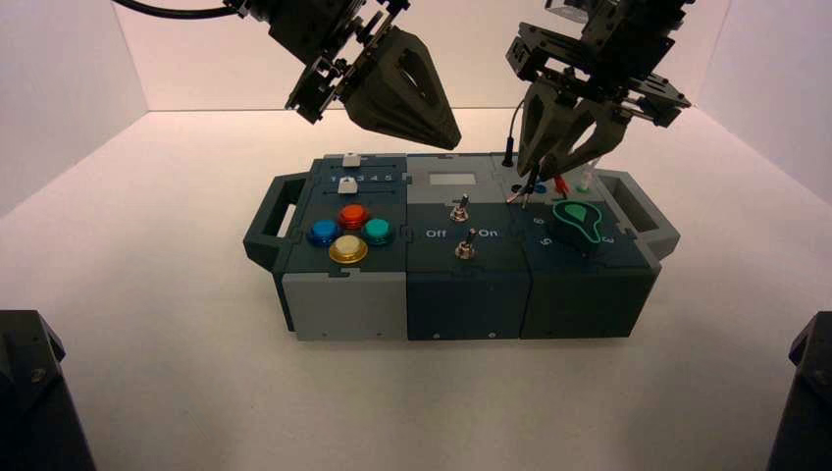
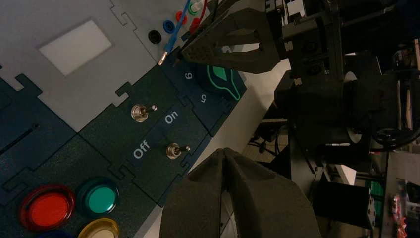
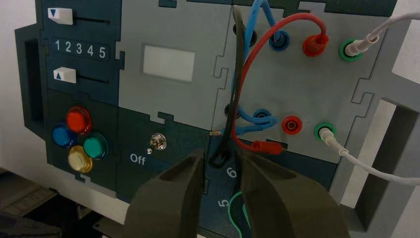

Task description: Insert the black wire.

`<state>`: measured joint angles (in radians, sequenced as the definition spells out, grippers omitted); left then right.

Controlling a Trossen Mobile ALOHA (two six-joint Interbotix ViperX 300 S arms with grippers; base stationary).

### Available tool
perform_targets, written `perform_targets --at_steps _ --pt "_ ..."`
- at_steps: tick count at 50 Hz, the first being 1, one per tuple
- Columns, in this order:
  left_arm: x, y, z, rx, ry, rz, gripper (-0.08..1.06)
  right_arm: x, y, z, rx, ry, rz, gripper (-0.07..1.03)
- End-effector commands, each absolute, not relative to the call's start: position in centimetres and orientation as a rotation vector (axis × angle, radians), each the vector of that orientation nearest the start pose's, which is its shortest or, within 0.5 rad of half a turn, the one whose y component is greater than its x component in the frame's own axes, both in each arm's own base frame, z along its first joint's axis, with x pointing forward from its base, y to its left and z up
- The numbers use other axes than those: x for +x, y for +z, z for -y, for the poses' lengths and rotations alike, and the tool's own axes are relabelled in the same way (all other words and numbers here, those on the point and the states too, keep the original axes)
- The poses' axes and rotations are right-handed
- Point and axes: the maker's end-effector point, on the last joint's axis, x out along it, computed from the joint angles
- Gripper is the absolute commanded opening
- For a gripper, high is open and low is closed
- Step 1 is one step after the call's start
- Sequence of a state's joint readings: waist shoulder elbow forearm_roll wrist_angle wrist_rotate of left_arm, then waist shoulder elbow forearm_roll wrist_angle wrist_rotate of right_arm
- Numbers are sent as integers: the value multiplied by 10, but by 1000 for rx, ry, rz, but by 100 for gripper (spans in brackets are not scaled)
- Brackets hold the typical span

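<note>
Your right gripper [image 3: 219, 154] is over the right-hand module, just on the knob side of the lower socket row, with its jaws apart around the loose end of the black wire [image 3: 239, 62]; I can't confirm contact on both sides. The wire's other plug [image 1: 508, 154] stands in the far black socket, beyond your tool, and the cable arches back to you. Your left gripper [image 2: 223, 153] is parked over the middle of the box, fingers together, nothing in them. Expect a light, springy lead: the cable should flex and push back, while the plug sleeve is stiff, slim and probably a bit slick, so it can roll or pivot in your pads. Take it on the sleeve, not the cable, and leave the metal pin free below the tips. Don't squeeze on the pin; it may bend. The near black socket [image 2: 154, 36] is your target, just beyond the tips. Watch the blue wire [image 3: 252, 128] and red wire [image 3: 267, 147]: their loose plugs lie close by your fingers and could get pinched too.
</note>
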<state>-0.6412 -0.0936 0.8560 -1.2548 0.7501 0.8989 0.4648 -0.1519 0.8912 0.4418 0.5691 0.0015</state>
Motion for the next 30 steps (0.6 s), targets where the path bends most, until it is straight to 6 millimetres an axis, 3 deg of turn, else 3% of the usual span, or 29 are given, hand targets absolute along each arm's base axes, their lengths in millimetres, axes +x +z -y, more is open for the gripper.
perform_targets --at_steps 1,30 --pt "186 115 284 -232 -1081 -1245 -3 245 74 -170 173 360 -1342 30" --pt "186 116 284 -232 -1081 -1243 -3 246 75 -170 168 364 -1336 20"
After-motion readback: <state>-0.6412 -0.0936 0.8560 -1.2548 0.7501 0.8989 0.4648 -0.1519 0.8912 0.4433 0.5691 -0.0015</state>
